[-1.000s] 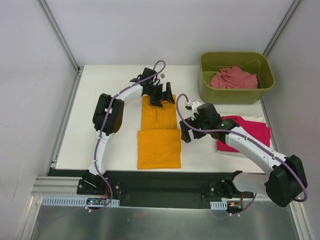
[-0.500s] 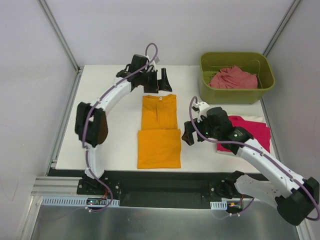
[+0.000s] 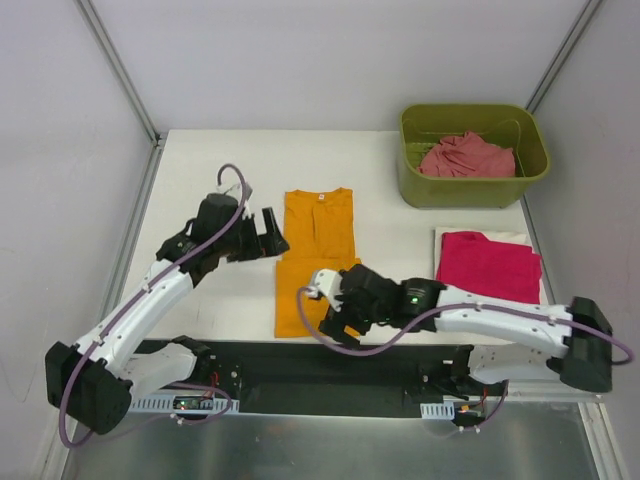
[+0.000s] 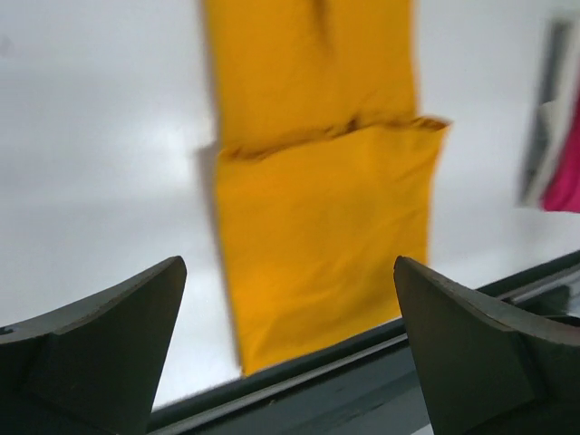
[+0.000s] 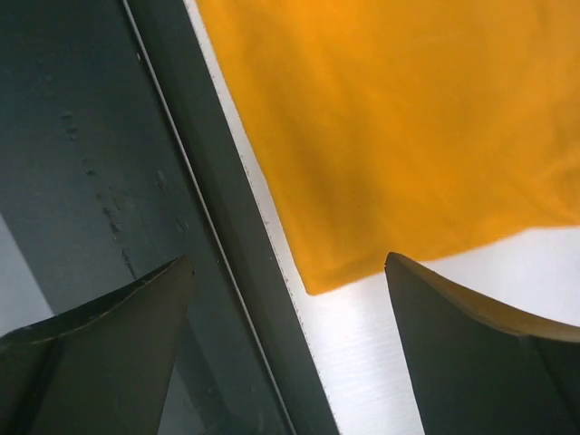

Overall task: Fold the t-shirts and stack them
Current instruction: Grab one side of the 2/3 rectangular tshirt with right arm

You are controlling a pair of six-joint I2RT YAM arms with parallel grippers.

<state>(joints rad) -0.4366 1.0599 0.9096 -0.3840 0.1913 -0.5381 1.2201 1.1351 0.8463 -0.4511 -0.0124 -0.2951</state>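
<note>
Jaws wide on both arms (nothing held), left arm (image 3: 150, 295) beside orange-yellow t-shirt (image 3: 318, 228), right arm (image 3: 490, 318) over its near edge

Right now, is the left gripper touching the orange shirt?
Apart. In the left wrist view the left gripper is open, and the orange shirt lies flat on the table, well beyond its fingers.

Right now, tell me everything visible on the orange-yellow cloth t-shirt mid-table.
The orange-yellow cloth t-shirt lies flat on the white table, collar at the far end, no sleeves showing. Its near half looks folded back on itself, a slightly wider panel. The open right gripper hangs over its near edge; the open left gripper is beside its left edge. Neither holds it.
</note>
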